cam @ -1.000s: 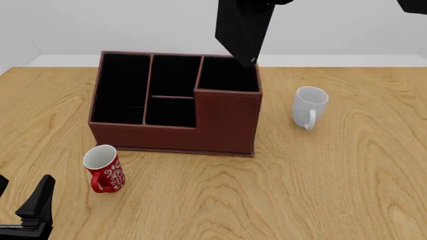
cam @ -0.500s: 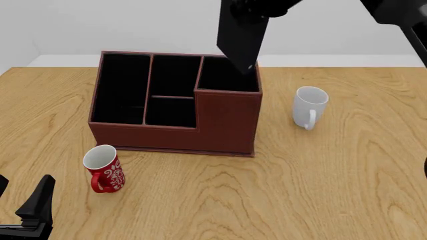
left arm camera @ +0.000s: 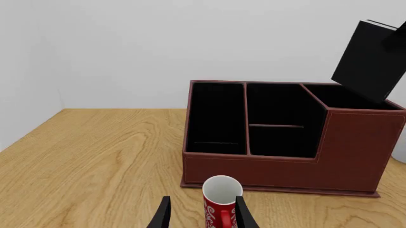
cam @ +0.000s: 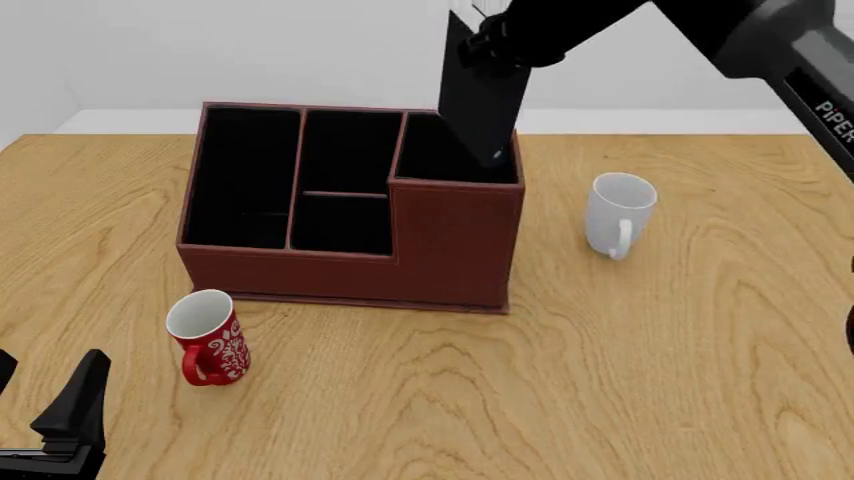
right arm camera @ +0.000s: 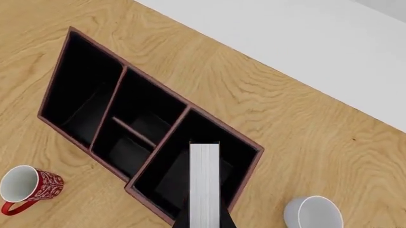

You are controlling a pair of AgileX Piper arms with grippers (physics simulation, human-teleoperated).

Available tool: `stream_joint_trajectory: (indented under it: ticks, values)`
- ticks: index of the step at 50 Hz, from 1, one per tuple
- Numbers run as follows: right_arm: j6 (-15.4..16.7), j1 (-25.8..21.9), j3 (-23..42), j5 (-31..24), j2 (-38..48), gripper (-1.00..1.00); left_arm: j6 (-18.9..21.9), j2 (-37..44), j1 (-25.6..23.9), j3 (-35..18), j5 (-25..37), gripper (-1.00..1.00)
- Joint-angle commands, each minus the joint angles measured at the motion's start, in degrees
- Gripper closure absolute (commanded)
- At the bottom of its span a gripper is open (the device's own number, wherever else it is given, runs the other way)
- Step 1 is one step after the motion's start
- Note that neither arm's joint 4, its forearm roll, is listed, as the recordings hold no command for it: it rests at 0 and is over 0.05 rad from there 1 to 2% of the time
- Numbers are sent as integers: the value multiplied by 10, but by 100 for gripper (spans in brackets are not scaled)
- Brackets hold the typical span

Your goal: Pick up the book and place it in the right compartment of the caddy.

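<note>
The black book (cam: 478, 95) hangs tilted over the caddy (cam: 347, 265), with its lower corner at the opening of the tall right compartment (cam: 447, 155). My right gripper (cam: 491, 38) is shut on the book's top. In the right wrist view the book's white page edge (right arm camera: 204, 180) points down into the right compartment (right arm camera: 163, 176) between the fingers of the right gripper (right arm camera: 204, 222). In the left wrist view the book (left arm camera: 374, 57) sits at rim height over the right compartment (left arm camera: 345, 97). My left gripper (cam: 67, 420) is open and empty at the near left, also in the left wrist view (left arm camera: 203, 221).
A red patterned mug (cam: 210, 337) stands in front of the caddy's left end, just beyond my left fingers (left arm camera: 222, 202). A white mug (cam: 618, 212) stands to the right of the caddy (right arm camera: 313, 213). The table's back edge runs behind the caddy.
My right arm has come down and further into view, lowering the book so its lower corner now reaches the right compartment's opening. The left arm has not moved.
</note>
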State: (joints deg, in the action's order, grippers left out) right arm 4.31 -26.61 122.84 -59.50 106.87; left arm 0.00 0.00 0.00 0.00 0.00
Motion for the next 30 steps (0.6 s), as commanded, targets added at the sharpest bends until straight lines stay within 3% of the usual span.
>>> stream_joint_trajectory:
  ticks: [1, 30]
  values:
    - [-18, 2, -29, 30, -4, 100, 0, 0, 0, 0, 0, -100]
    - [-28, 3, -62, 62, 14, 100, 0, 0, 0, 0, 0, -100]
